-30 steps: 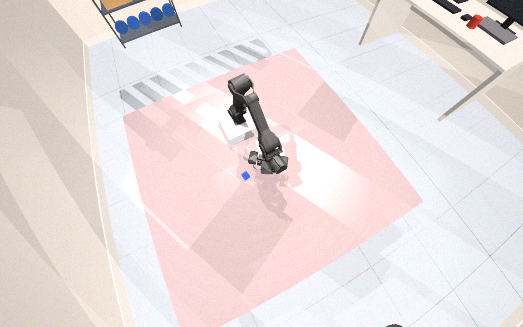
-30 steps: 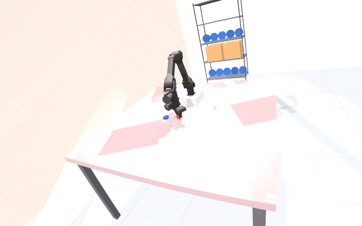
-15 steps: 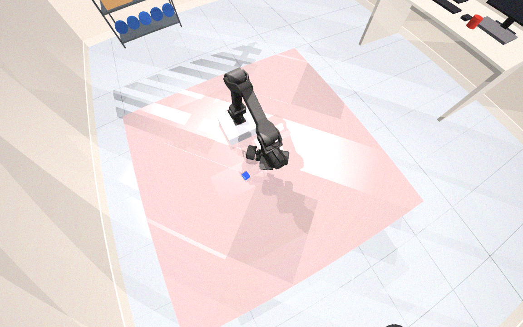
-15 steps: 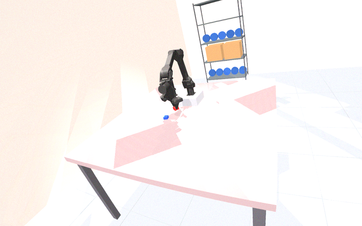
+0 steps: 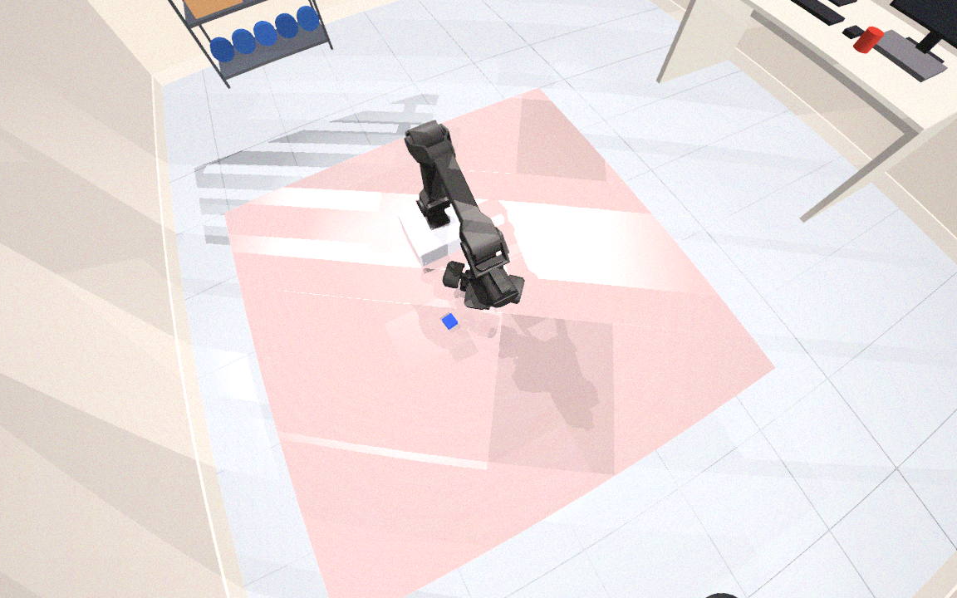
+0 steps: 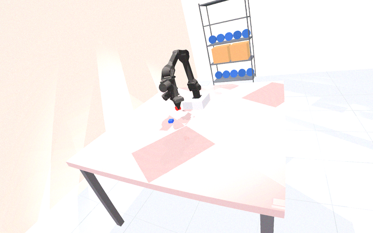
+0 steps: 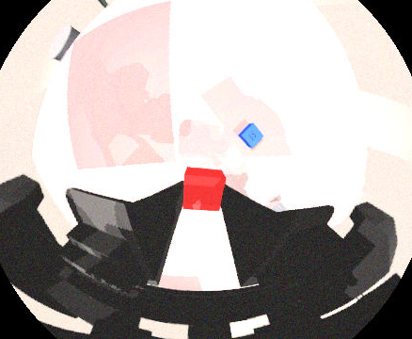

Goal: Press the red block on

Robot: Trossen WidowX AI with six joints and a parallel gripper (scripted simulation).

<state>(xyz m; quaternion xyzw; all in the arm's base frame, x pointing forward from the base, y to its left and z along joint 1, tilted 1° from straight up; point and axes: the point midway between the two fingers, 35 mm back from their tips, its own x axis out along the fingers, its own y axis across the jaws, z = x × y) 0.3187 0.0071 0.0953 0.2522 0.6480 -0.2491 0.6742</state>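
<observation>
Gripping the red block point(image 6: 177, 108) point(image 7: 203, 189), the gripper point(image 5: 480, 296) point(image 6: 178, 106) point(image 7: 203, 188) hovers over the table point(image 5: 393, 394) point(image 6: 164, 187) point(image 7: 117, 94), apart from the blue block point(image 5: 449, 321) point(image 6: 170, 120) point(image 7: 251, 136). Shelf rack point(image 5: 273, 59) point(image 6: 233, 79): orange boxes point(image 5: 210, 7) point(image 6: 221, 54), blue cylinders point(image 5: 265, 32) point(image 6: 228, 36).

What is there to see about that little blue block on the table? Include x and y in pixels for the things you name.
The blue block point(image 5: 449, 321) point(image 6: 170, 121) point(image 7: 251, 136) is small and boxy, with an even, bright blue colour; it could be plastic. The wrist view shows small raised details on its top, too blurred to count. It sits upright on the pink table point(image 5: 363, 520) point(image 6: 164, 189), turned diamond-wise in that view. Nothing is stacked on it, and neither the gripper point(image 6: 178, 108) point(image 7: 204, 190) nor the red block point(image 6: 177, 108) point(image 7: 203, 189) touches it.
</observation>
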